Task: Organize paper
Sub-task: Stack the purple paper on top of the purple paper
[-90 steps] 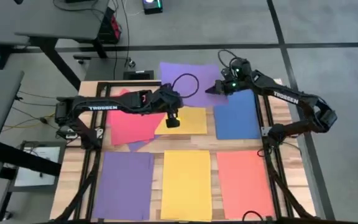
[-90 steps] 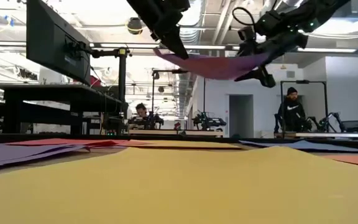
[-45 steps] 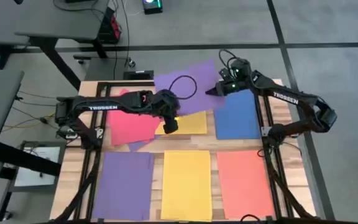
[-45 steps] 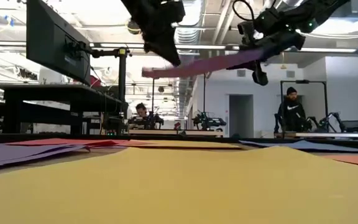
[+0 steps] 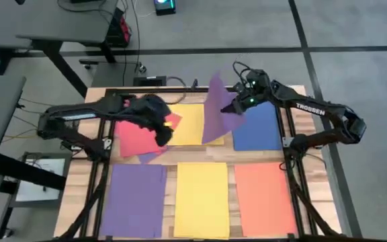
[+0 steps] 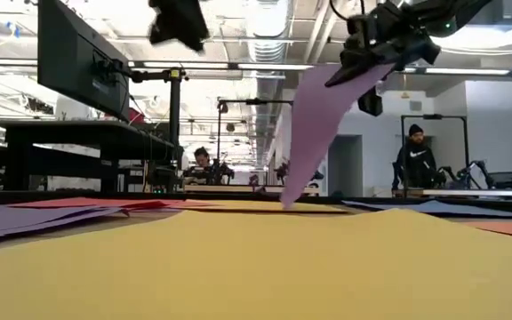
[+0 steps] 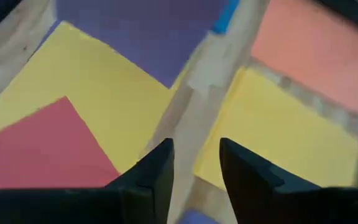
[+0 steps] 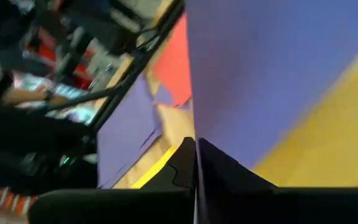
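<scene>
Now right gripper (image 5: 239, 102) pinched tight on top edge of purple sheet (image 5: 217, 111), raised above table's far middle. Sheet hanging down, lower corner touching yellow sheet (image 5: 188, 124) beside blue sheet (image 5: 257, 126). Left gripper (image 5: 161, 134) above red sheet (image 5: 140, 134), fingers (image 7: 157, 174) slightly parted, holding nothing. Nearer row: purple (image 5: 136, 198), yellow (image 5: 201, 198), orange (image 5: 264, 195) sheets flat, side by side.
</scene>
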`<action>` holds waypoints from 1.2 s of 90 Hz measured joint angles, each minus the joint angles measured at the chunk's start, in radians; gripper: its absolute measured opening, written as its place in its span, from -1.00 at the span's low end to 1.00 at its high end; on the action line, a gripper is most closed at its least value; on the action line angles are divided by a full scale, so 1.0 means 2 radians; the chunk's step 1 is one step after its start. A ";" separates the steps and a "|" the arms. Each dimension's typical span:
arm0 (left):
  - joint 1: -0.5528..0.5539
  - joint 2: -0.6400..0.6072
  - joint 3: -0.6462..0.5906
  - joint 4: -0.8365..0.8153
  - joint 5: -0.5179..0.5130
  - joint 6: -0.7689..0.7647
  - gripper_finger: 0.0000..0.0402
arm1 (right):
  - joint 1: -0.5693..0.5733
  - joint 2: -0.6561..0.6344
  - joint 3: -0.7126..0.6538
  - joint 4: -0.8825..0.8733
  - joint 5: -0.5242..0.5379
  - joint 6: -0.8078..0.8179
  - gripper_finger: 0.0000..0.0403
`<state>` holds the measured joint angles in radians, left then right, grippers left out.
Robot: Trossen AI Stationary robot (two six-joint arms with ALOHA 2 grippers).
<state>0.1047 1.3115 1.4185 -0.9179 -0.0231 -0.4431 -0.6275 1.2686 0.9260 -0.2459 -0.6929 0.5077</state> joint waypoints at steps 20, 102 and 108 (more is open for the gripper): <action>-0.014 -0.090 0.000 -0.047 -0.003 -0.043 -0.46 | 0.095 0.000 0.024 0.040 0.006 0.058 -1.00; -0.046 -0.228 0.000 -0.122 0.006 0.064 -0.47 | 0.346 0.491 0.488 0.199 -0.043 0.200 -1.00; -0.046 -0.233 0.000 -0.128 0.006 0.056 -0.47 | 0.347 0.522 0.505 0.198 -0.052 0.210 -1.00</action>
<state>0.0132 0.8448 1.4185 -1.1747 -0.0116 -0.3305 0.0658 2.3131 1.9357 0.1498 -0.7970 0.9286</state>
